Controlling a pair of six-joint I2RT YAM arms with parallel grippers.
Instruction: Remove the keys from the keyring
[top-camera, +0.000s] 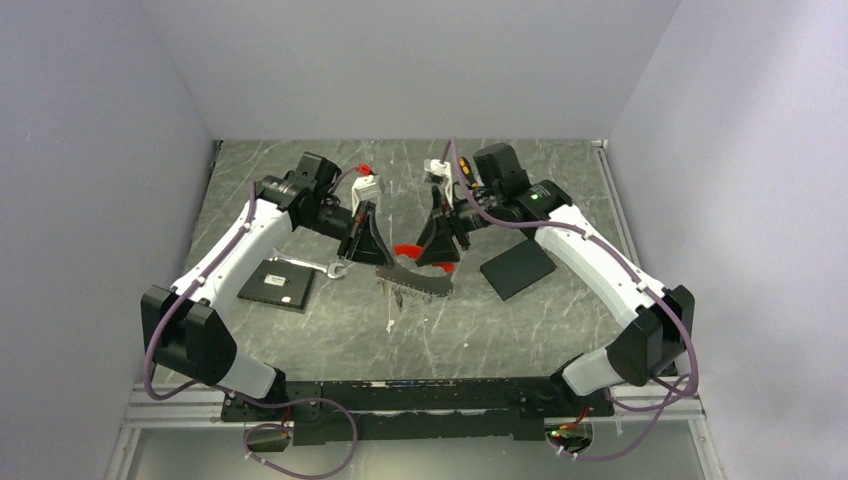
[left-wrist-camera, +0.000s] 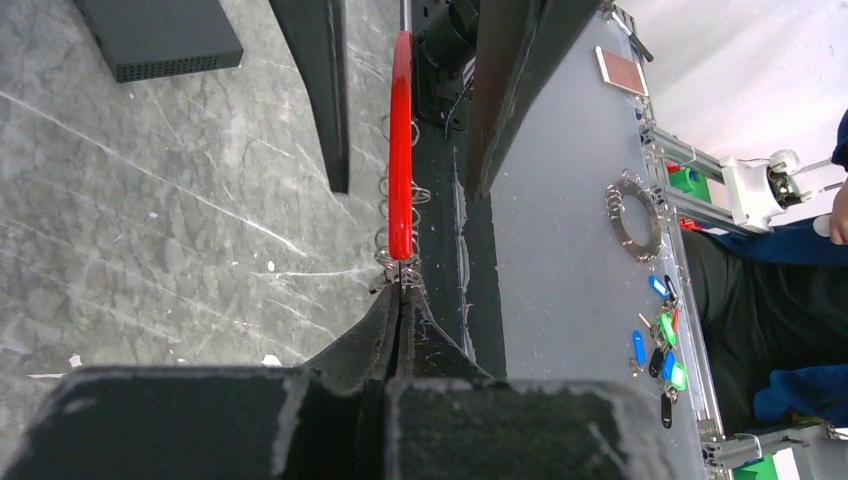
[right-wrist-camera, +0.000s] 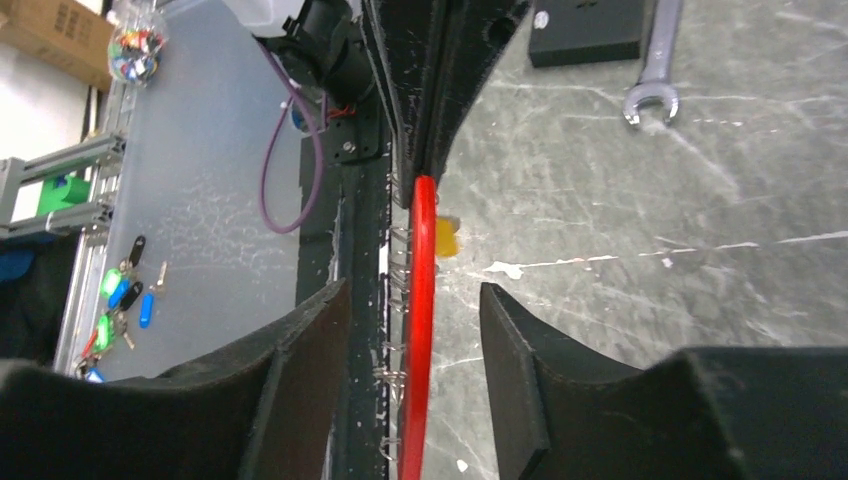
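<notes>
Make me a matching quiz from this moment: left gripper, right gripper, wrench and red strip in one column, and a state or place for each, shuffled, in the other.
Column one:
1. left gripper
2. right gripper
3. wrench
4. red strip

Column two:
A. lying flat on the table
B. fingers apart, one on either side of the strip
C. runs from one gripper to the other
D. fingers pressed together at the strip's end

Pairs: 1-D, 2-B, 3-A, 4-C.
</notes>
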